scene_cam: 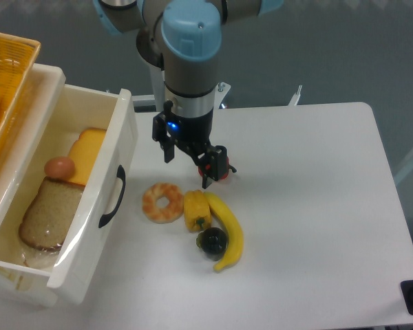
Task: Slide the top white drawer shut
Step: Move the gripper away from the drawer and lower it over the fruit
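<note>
Drawer [69, 206]: at the left, pulled well out, bread and cheese lying inside, black handle [111, 196] facing right
Gripper [188, 165]: fingers spread, grasping nothing, above the table right of the drawer front, apart from it
Reason: likely lining up to push the front leftward

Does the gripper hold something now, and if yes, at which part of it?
Nothing is held. The gripper hangs open above the table, apart from the drawer; it partly hides the red pepper but does not grasp it.

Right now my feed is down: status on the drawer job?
Tool open, empty, over table. Top white drawer open, untouched. Nothing blocking its front.
</note>
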{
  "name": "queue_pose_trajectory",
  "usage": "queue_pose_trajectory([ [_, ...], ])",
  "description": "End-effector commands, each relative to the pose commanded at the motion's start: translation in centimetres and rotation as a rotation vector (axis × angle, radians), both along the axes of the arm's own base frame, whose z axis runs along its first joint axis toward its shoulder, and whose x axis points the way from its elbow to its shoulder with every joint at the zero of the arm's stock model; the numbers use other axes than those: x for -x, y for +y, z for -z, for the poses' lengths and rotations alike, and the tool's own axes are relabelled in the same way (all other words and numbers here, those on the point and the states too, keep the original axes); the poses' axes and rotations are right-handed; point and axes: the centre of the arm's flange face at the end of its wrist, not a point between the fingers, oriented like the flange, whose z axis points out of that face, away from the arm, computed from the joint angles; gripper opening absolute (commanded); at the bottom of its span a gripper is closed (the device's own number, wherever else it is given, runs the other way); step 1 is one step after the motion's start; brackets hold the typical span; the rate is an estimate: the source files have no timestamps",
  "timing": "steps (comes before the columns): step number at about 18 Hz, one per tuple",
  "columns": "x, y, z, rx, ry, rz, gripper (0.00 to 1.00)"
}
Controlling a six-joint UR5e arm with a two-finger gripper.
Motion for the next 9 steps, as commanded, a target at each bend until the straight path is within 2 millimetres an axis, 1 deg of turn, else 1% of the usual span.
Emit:
queue_pose_trajectory([
  [2,0.1,0.1,0.1,-0.005,-0.006,-0.043,1.0],
  [4,0.4,0.5,0.7,-0.006,-0.012,-0.075,1.0],
  [7,1.5,1.5,3.9,0.028,-0.052,-0.139,1.0],
  [8,1.9,1.7,4.7,0.036,-0.065,-0.174,1.0],
  [9,2.5,1.6,5.2,0.05,-0.062,-0.204,1.0],
])
